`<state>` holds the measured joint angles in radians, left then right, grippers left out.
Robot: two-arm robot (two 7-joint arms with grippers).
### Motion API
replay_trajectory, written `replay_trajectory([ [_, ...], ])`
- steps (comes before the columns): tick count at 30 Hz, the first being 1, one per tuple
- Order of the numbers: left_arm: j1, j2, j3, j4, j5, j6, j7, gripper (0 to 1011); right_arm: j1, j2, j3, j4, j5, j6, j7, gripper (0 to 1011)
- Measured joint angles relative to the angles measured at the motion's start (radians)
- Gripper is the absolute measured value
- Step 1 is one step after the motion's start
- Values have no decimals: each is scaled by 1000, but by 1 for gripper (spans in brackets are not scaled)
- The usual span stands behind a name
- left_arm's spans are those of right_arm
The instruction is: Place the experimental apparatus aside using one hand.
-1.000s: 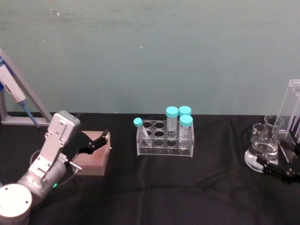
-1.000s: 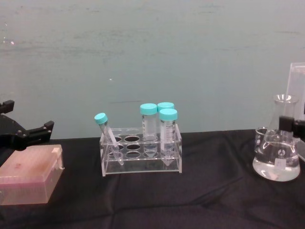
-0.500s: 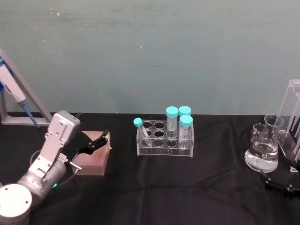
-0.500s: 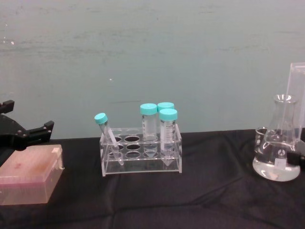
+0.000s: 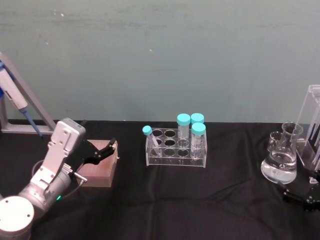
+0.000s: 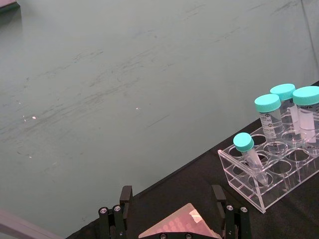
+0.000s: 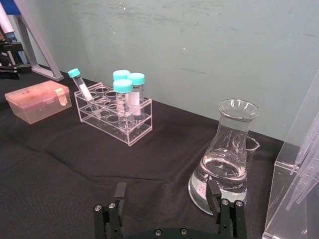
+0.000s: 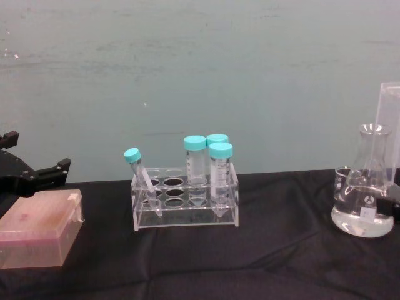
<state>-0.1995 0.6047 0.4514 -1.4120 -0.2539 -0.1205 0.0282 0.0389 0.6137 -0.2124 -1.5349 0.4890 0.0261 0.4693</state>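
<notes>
Conical glass flask with clear liquid [image 7: 224, 154] stands near the black tabletop's [image 5: 165, 200] right edge, just beyond the right gripper's [image 7: 169, 206] wide-spread fingers [image 7: 118, 198], untouched; left gripper [image 6: 172, 204] likewise spread.

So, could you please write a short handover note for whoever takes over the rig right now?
Right claw: open, empty, well above the table just in front of the conical flask, not touching it.
Left claw: open, parked over the pink box on the left.
Flask, small beaker and acrylic pipette stand are grouped at the table's right edge; the tube rack stands in the middle.
Done: labware appears set aside on the right.
Left: probably only drawing the right arm clear.
</notes>
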Motion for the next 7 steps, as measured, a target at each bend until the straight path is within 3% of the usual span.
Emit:
replay_trajectory([
  [7,0,0,0,0,0,0,0,1000,0,0,1,-1,1,0,0,1002],
])
